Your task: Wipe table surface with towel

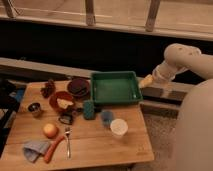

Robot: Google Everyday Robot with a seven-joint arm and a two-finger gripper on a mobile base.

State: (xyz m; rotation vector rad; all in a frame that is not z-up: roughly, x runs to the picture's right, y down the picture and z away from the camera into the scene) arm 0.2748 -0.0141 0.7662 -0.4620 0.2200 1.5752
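Towel (pixel 35 149) lies front-left on table (pixel 100 144); claw (pixel 146 81) hangs right of tray (pixel 116 88).

— What sits on the wooden table (pixel 100 147)?
— A green tray (pixel 115 88) at the back, a dark plate (pixel 78 87) and red bowl (pixel 60 100) beside it, a sponge (pixel 89 109) and white cup (pixel 118 127) mid-table; towel (pixel 35 149), carrot (pixel 54 148), fork (pixel 67 142) and orange (pixel 50 130) in front.
— The gripper (pixel 146 81)?
— Near the tray's right end.
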